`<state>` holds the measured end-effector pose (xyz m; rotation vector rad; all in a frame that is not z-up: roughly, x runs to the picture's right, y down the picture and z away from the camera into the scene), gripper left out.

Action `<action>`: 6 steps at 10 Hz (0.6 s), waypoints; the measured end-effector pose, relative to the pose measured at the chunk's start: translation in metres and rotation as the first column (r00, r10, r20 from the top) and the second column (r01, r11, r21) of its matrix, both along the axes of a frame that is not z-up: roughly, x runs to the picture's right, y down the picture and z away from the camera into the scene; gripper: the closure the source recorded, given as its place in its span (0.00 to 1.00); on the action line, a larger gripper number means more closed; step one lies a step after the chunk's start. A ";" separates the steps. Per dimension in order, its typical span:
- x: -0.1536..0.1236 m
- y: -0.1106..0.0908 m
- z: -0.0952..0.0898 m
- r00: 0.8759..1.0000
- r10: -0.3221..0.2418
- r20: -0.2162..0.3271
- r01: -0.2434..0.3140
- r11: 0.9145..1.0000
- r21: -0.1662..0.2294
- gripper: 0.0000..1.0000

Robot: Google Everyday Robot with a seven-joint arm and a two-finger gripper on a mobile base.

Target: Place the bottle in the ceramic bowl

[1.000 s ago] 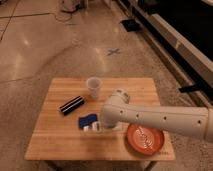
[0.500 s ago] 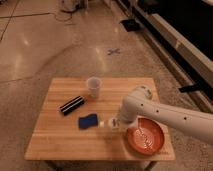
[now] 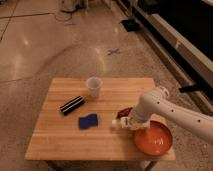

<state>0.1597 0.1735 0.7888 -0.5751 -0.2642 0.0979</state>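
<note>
The bottle [image 3: 118, 123] is hanging just left of the ceramic bowl [image 3: 152, 139], close to its rim but not yet over it. We are reading the gripper [image 3: 126, 122] as clamping the bottle, also at the bowl's left edge. Over the last second both are travelling together toward the bowl, leaving the blue sponge [image 3: 88, 121] further left of it. We are judging the carry as almost done, with only the last move over the bowl and the release remaining. The cup [image 3: 93, 86] and the striped bar [image 3: 72, 105] are sitting well left of the bowl on the worktop [image 3: 60, 140].
</note>
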 end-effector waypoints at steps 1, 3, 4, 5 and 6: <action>0.006 -0.005 -0.006 0.999 0.032 0.023 -0.032 0.999 0.015 1.00; 0.011 -0.014 -0.017 0.996 0.063 0.061 -0.065 0.997 0.039 1.00; 0.016 -0.017 -0.024 0.994 0.076 0.078 -0.081 0.995 0.051 1.00; 0.021 -0.018 -0.029 0.992 0.084 0.090 -0.090 0.994 0.058 1.00; 0.026 -0.017 -0.034 0.991 0.086 0.098 -0.092 0.994 0.061 1.00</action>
